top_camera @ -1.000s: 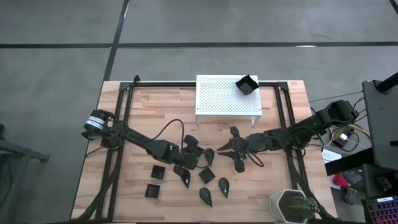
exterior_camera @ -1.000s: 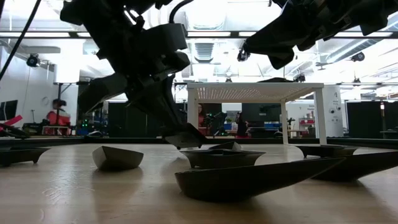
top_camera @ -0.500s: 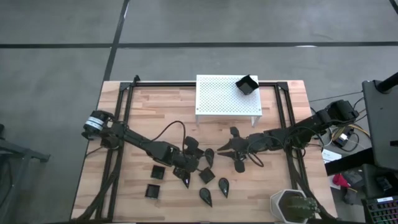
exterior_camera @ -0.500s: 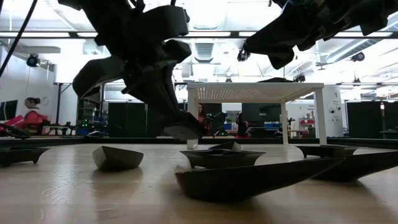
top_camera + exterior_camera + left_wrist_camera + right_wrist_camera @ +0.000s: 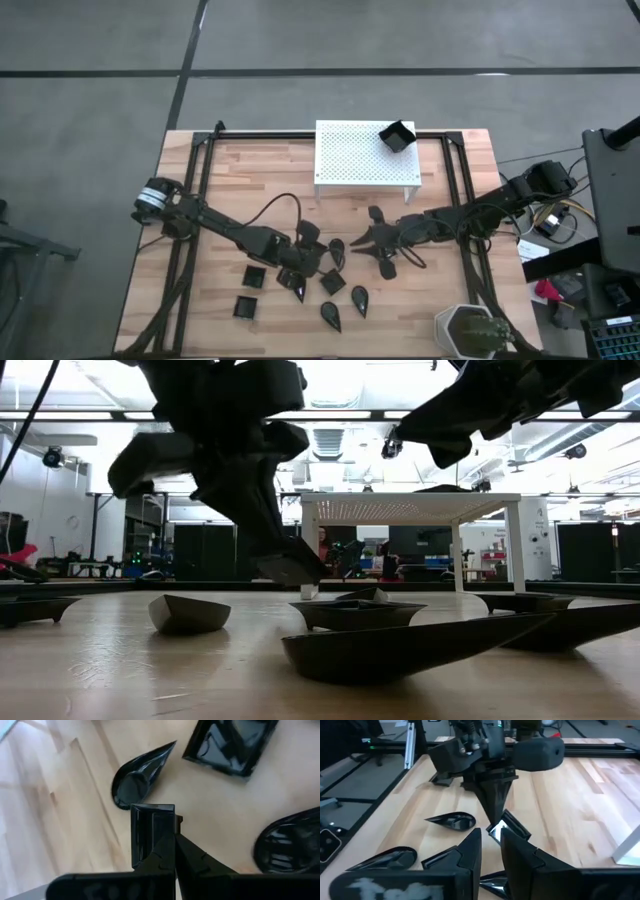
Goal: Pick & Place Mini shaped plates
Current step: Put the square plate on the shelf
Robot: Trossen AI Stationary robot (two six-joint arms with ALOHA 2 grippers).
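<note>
the left gripper [image 5: 175, 837] is pinched tight on a square plate [image 5: 151, 832], its two fingers clamped on one raised rim so the little black dish hangs edge-on just ahead of the tips, clear of the wooden table [image 5: 260, 180]; in the low view the same dish [image 5: 290, 568] sits tilted at the fingertips, above the boards. the left arm reaches in from the table's left edge, stretched low and slanting toward the middle, with the left gripper in the high view [image 5: 300, 270] over the cluster of loose dishes. just past its tips lie a teardrop plate [image 5: 141, 775] and another square plate [image 5: 229, 745], and to one side a second teardrop [image 5: 287, 842]. the right gripper [image 5: 490, 842] stands partly open with nothing between its fingers, pointing at the left gripper and the held dish across a short gap; its arm comes in from the table's right edge, low and nearly level. well beyond both grippers, a further square plate [image 5: 397, 136] rests on a corner of the white perforated stand [image 5: 350, 155]. partly cut-off white lettering shows on the right gripper
</note>
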